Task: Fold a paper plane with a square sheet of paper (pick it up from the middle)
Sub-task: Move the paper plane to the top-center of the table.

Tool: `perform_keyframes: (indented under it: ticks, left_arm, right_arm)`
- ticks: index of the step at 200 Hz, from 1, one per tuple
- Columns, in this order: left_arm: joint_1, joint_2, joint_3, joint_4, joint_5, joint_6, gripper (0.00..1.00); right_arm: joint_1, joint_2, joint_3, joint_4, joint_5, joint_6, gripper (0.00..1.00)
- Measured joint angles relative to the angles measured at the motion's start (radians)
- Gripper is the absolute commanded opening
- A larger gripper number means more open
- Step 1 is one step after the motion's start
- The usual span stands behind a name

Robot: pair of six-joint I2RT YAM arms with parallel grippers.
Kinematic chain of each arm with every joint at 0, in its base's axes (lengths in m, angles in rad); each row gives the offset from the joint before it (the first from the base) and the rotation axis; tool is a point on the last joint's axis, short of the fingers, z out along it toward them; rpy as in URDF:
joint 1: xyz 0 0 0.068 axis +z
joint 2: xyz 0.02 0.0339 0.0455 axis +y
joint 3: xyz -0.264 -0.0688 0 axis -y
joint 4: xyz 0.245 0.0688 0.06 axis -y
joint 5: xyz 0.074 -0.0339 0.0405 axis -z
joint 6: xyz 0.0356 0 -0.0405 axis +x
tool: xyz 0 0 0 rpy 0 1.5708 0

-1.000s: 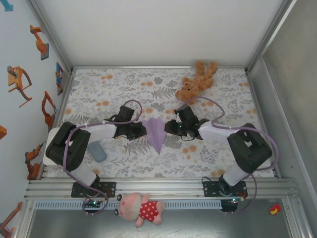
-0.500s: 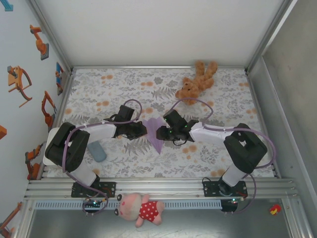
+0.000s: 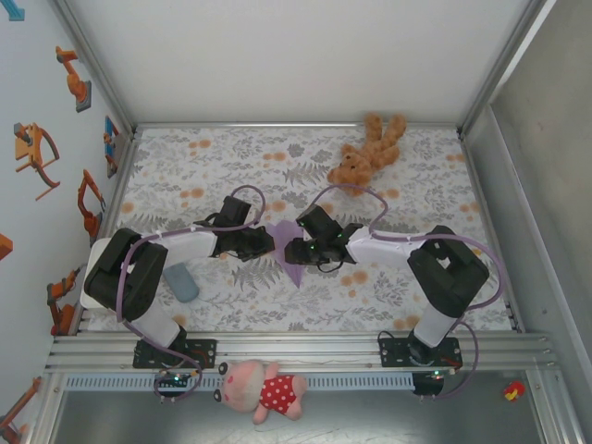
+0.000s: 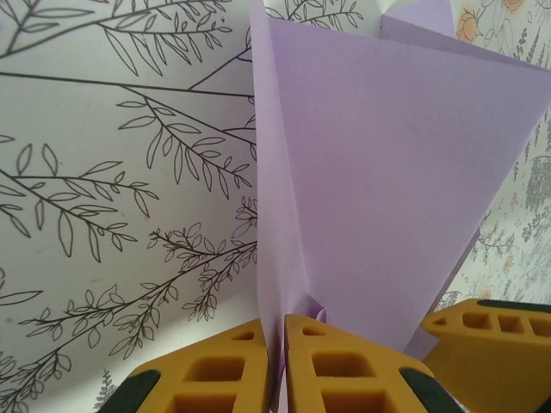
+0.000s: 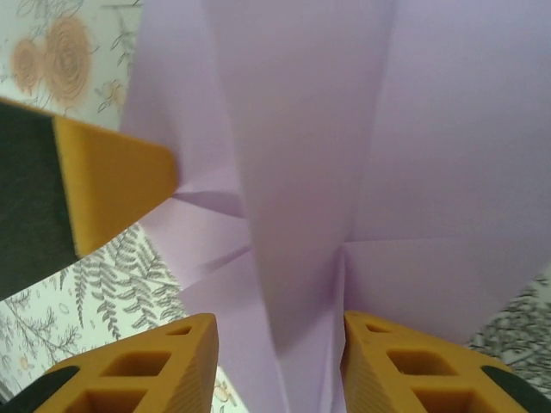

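Left wrist, left gripper point(image 4: 277, 329) pinching paper plane point(image 4: 387, 189), right gripper point(image 5: 277, 325) half open astride it.

White arm links point(image 3: 180, 245), black joints point(image 3: 125, 268); purple cables point(image 3: 245, 189) looping; end effector fingers point(image 4: 344, 383) orange-yellow, hollow-celled, black-backed

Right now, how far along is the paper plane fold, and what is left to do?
Done: the sheet is already a narrow lilac dart, the paper plane, with a centre crease and its tip pointing toward the robot. In hand: the left gripper is shut on a raised fold, and the right gripper straddles the paper, jaws apart. Left: probably pressing the last creases and letting go; I can't tell more.
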Motion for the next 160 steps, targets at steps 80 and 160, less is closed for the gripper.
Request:
perform_keyframes:
  ticks: [80, 160]
  left_arm:
    - [0.000, -0.001, 0.000, 0.007, 0.018, -0.015, 0.11]
    - [-0.001, -0.006, 0.000, 0.009, 0.027, -0.019, 0.12]
  right_arm:
    - [0.077, 0.070, 0.133, -0.157, 0.095, -0.102, 0.51]
    - [0.082, 0.110, 0.160, -0.224, 0.136, -0.123, 0.50]
